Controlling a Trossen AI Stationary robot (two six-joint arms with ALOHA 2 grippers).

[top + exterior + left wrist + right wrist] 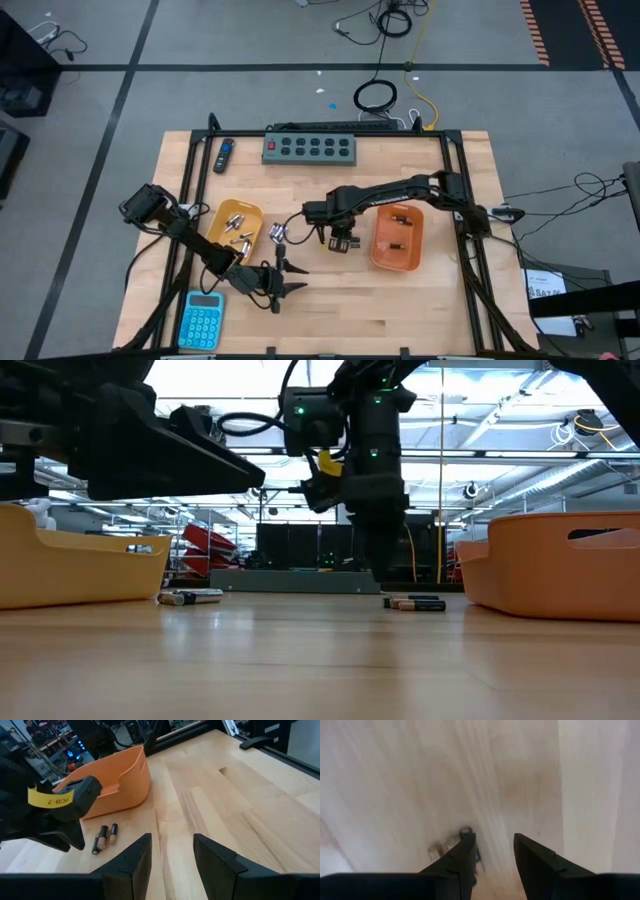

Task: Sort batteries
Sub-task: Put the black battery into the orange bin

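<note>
Step in hand: pick-up — right gripper, fingers parted and empty, poised over three dark batteries on table just left of orange tray; left gripper idle, half-open, near-left; next: descend, straddle one cell, close.

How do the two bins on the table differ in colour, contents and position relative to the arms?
The yellow bin sits on the left arm's side and holds several silvery batteries. The orange bin sits on the right arm's side, looks deeper in colour, and holds only three dark batteries. Both are open, tray-like bins resting flat on the wooden table.
</note>
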